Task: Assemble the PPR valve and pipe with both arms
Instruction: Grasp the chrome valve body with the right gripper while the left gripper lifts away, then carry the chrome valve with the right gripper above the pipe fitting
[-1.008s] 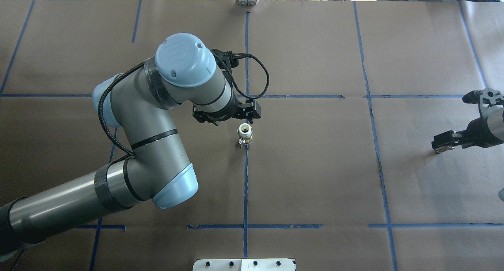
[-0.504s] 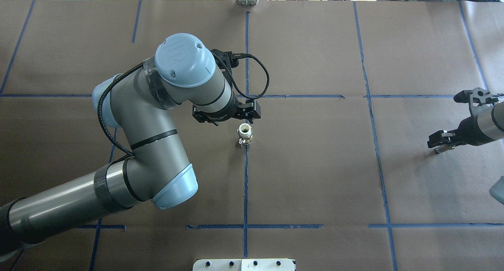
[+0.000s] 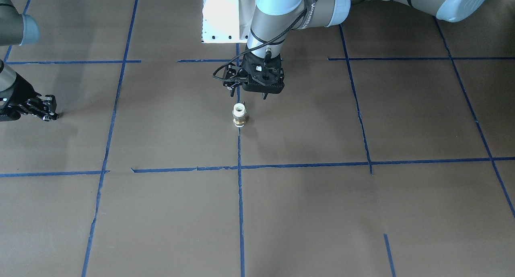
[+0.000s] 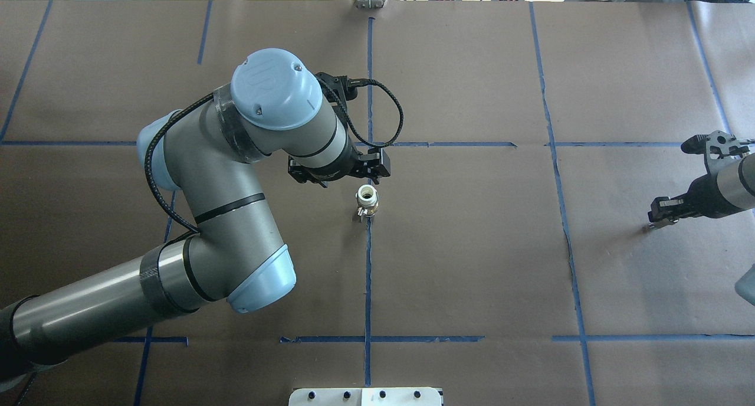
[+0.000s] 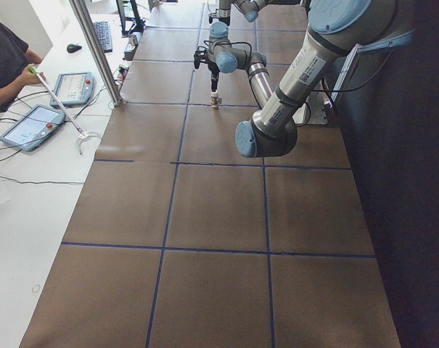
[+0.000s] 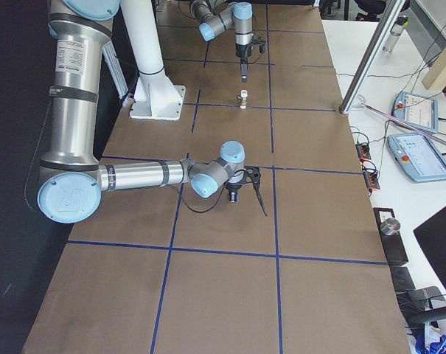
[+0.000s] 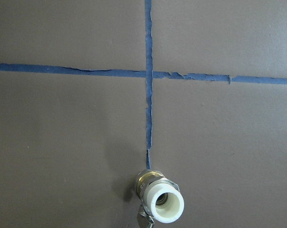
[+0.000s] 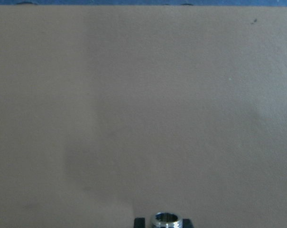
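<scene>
The valve (image 4: 367, 200) stands upright at the table's middle on a blue tape line, with a white PPR socket on top and a brass body below. It also shows in the front view (image 3: 239, 114) and the left wrist view (image 7: 163, 203). My left gripper (image 4: 349, 183) is open and empty, hovering just beyond the valve without touching it; in the front view (image 3: 247, 96) it hangs above it. My right gripper (image 4: 656, 214) is far right, low over the table, shut on a short pipe piece whose chrome threaded end (image 8: 166, 219) shows between the pads.
The robot's white base plate (image 3: 221, 15) sits at the near table edge. Blue tape lines (image 4: 367, 276) cross the brown paper cover. An aluminium post (image 5: 96, 51) and an operator's tablets (image 5: 30, 123) stand along the far side bench.
The right gripper has lowered slightly and closed on the pipe piece. The left arm and the valve have stayed put.
</scene>
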Robot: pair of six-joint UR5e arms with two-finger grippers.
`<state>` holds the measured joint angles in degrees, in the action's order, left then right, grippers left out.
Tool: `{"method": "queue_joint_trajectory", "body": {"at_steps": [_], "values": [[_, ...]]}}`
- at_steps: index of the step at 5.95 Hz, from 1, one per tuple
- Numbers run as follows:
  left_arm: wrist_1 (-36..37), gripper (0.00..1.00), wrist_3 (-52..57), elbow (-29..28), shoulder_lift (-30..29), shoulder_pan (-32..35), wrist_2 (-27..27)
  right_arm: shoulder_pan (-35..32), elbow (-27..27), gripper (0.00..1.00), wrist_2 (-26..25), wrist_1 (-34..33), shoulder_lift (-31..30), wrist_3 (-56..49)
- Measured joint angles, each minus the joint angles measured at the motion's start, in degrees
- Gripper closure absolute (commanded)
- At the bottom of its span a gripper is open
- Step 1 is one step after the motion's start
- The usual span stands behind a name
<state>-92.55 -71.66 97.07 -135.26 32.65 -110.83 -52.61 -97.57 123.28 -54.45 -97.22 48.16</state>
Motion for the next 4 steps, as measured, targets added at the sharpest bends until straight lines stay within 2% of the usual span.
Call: {"method": "queue_joint_trajectory", "body": {"at_steps": [2,4], "values": [[0.0,0.06,-0.03,1.04,0.39,0.15,0.0,0.24,-4.5,1.0,0.44,-0.53,1.93,4.82],[0.0,0.07,0.35,5.67,4.32,0.68,-0.07,3.83,-6.38,1.0,0.32,-1.88,11.83,21.6]]}}
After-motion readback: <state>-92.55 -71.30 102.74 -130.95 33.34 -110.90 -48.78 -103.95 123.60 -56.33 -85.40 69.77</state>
